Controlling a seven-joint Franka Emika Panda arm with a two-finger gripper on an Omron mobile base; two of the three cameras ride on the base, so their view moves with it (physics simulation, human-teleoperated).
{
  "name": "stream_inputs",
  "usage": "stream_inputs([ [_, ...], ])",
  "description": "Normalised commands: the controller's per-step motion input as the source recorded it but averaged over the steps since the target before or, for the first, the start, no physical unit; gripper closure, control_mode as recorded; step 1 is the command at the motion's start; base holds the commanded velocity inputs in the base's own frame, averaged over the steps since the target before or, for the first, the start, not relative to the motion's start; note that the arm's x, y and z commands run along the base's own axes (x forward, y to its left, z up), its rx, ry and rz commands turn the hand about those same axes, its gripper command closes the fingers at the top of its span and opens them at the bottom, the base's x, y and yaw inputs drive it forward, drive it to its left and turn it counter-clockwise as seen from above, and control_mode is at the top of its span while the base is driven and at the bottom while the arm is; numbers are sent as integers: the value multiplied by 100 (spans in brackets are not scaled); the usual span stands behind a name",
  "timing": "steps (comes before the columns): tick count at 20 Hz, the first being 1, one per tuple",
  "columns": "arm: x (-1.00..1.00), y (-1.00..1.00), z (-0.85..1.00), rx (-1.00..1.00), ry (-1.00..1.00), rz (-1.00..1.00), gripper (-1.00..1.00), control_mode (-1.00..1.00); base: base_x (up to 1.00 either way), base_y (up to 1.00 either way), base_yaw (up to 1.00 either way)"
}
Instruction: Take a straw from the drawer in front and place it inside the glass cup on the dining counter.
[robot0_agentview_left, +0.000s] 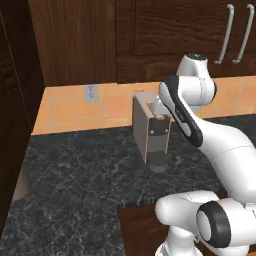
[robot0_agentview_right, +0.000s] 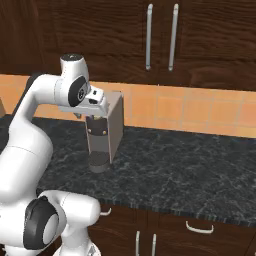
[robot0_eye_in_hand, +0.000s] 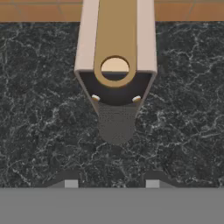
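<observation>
Two finger tips of my gripper (robot0_eye_in_hand: 112, 183) stand spread, holding nothing. Black tabletop (robot0_eye_in_hand: 39, 109) lies bare around the grey appliance (robot0_eye_in_hand: 115, 52) by the tiled wall (robot0_eye_in_hand: 39, 12)

Black speckled granite worktop (robot0_agentview_left: 75, 170), orange tiled backsplash (robot0_agentview_right: 200, 110), dark wood wall cabinets (robot0_agentview_right: 100, 35) with long silver handles (robot0_agentview_right: 173, 37).
</observation>
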Motion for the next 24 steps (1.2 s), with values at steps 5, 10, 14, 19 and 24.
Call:
stream_inputs([
  [5,0,0,0,0,0,0,-100,100,-45,0,0],
  [10,0,0,0,0,0,0,-100,100,-86,-14,0],
  [14,0,0,0,0,0,0,-100,100,-6,-61,23],
  [19,0,0,0,0,0,0,-100,100,0,-82,53],
  [24,0,0,0,0,0,0,-100,100,0,-72,60],
])
